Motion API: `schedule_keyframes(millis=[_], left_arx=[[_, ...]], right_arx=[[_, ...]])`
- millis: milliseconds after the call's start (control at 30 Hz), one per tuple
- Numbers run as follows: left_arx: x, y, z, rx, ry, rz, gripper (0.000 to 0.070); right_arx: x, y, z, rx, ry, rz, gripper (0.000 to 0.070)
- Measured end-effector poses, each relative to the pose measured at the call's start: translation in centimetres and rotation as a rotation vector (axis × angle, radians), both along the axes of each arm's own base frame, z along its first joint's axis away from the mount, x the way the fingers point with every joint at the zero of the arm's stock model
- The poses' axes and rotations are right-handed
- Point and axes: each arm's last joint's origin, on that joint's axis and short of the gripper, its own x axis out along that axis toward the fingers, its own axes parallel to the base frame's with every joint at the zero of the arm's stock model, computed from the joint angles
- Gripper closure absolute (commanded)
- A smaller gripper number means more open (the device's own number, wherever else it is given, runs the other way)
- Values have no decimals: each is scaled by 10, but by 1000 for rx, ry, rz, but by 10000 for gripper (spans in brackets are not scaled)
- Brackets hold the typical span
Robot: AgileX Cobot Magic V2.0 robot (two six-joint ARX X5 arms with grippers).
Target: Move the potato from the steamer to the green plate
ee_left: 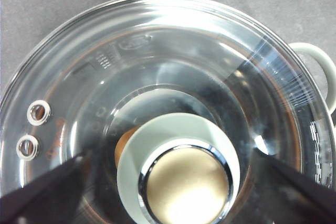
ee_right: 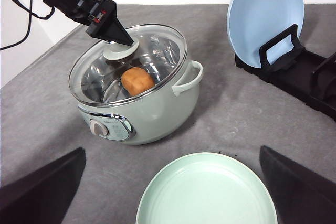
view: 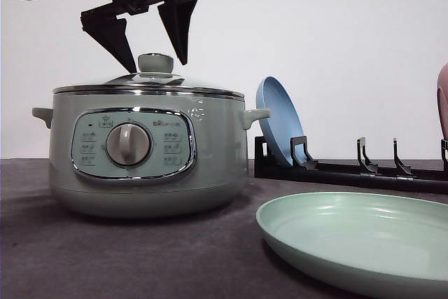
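My orange-brown potato point(ee_right: 137, 81) inside the lidded pale green steamer point(view: 147, 152) at left of the front view, empty green plate point(view: 364, 239) lower right.

1. Light is bright and even, from above; the white wall point(view: 336, 47) looks slightly overexposed.
2. A soft shadow lies under the steamer point(view: 143, 152) on the grey cloth point(view: 105, 257).
3. Strong glare streaks the glass lid point(ee_left: 157, 66); its knob point(ee_left: 184, 182) is sharp.
4. The near green plate point(view: 364, 236) is soft.
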Motion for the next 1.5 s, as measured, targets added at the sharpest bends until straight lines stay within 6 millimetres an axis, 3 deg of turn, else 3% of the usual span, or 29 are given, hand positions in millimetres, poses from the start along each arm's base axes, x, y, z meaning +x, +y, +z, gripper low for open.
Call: schedule_keyframes(millis=[267,600,767,1267,1500], left_arx=[[-3,-5,0,4,6,-16,162],[-5,-5,-1,13,15,-20,458],[-5,-5,0,21,9,-33,700],[-3,-6,7,26,19,-35,700],[-11,-2,48,-6,-47,-34,700]], right_arx=[[0,0,0,-5,-3,-16,0],[0,0,0,-5,-2,-16,0],[0,0,0,-5,-2,-16,0],[-1,-1,-4,-26,31,-16,0],[-1,-1,-4,-29,29,-14,0]])
